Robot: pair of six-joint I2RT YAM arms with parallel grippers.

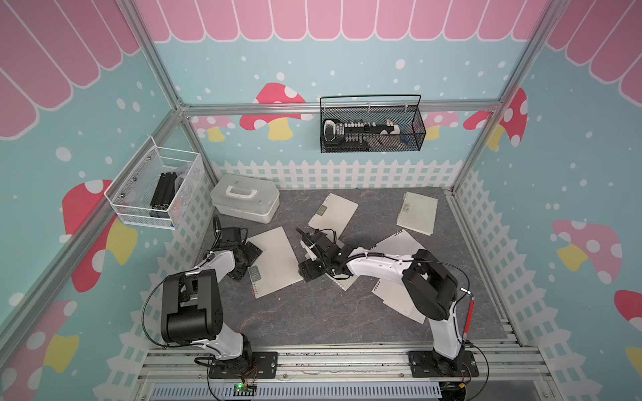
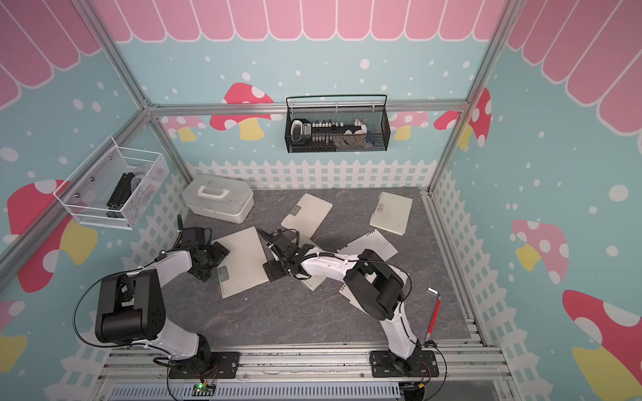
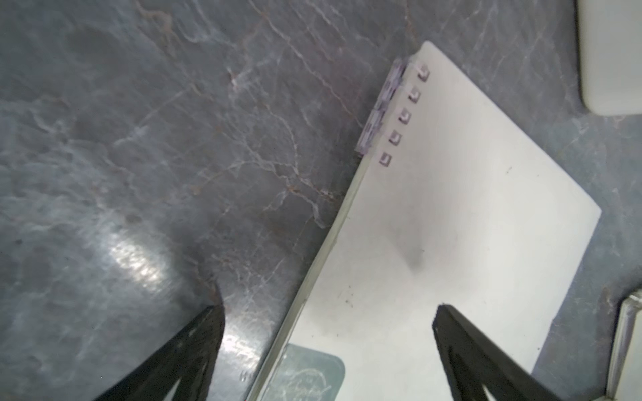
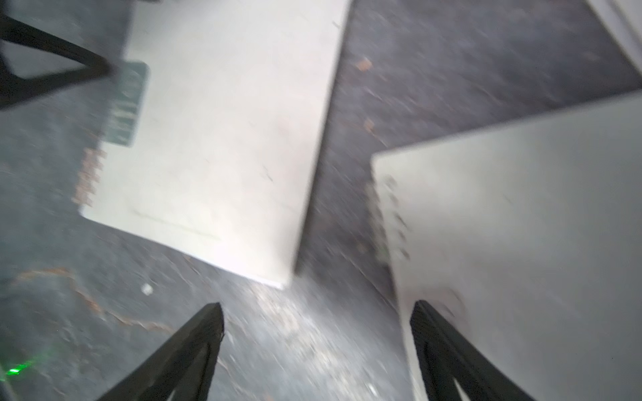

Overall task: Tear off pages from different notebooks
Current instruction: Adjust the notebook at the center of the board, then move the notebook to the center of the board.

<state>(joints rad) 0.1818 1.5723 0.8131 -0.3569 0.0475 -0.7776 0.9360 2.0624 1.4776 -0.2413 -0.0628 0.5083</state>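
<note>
walls: teal, mushroom print | floor: grey marbled | black mesh basket: back wall | white mesh basket: side wall

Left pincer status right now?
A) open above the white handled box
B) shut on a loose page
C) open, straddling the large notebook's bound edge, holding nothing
C: the left wrist view shows the left pincer open, one finger over the table, the other over the large notebook, with nothing between them.
</note>
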